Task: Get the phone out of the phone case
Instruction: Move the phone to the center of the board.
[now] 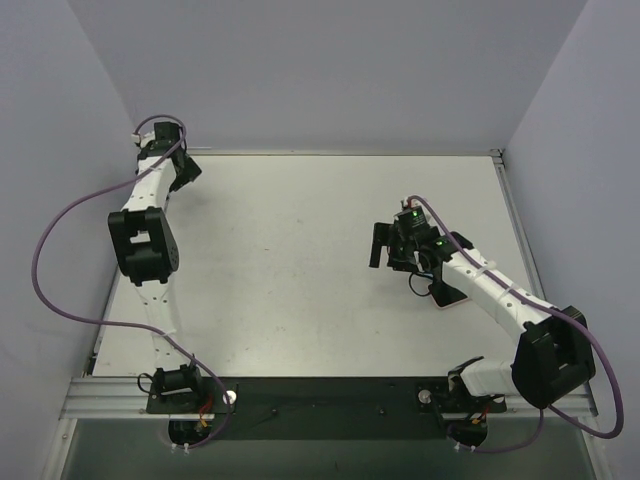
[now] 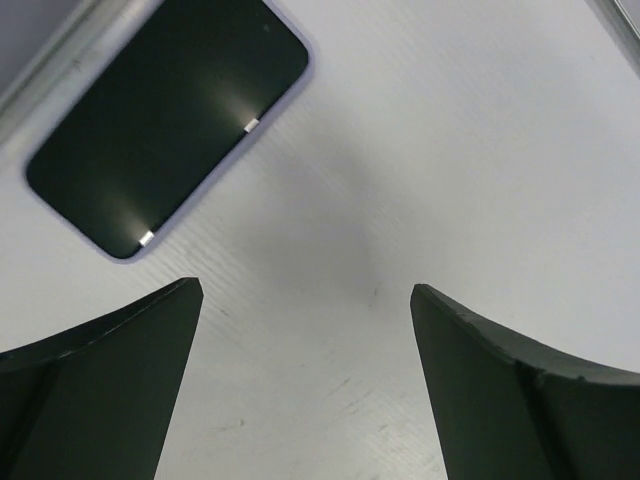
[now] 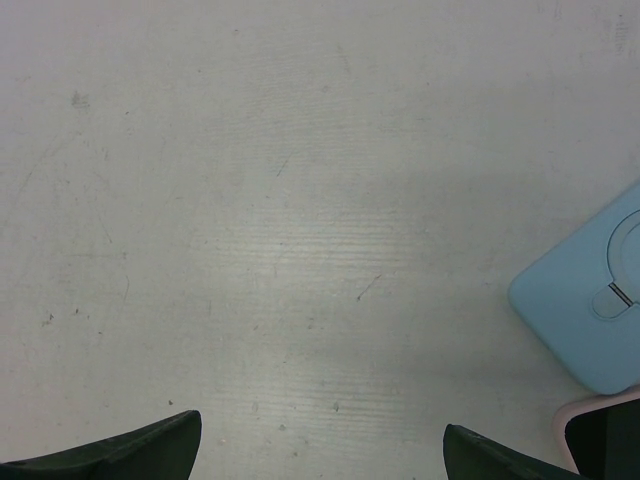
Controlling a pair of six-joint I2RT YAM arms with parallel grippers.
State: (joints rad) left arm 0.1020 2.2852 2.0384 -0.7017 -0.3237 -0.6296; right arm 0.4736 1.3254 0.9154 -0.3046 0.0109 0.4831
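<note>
Both grippers released and holding nothing; the cased phone sits at the edge of my right wrist view.

My right gripper [image 3: 320, 422] hangs spread over the scuffed white bench [image 3: 300, 200]. Off to its right lies a dark slab in a pink rim [image 3: 600, 440], which I take for the phone in its case, just beside a pale-blue ringed cover [image 3: 585, 300]. My left gripper [image 2: 305, 288], also spread, faces a dark-screened, lilac-edged phone [image 2: 165, 125]. I'd shift right, pin the pink rim flat, then peel one corner first.

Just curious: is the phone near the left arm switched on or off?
Off, it seems: the phone shows a dark screen with only light reflections.
</note>
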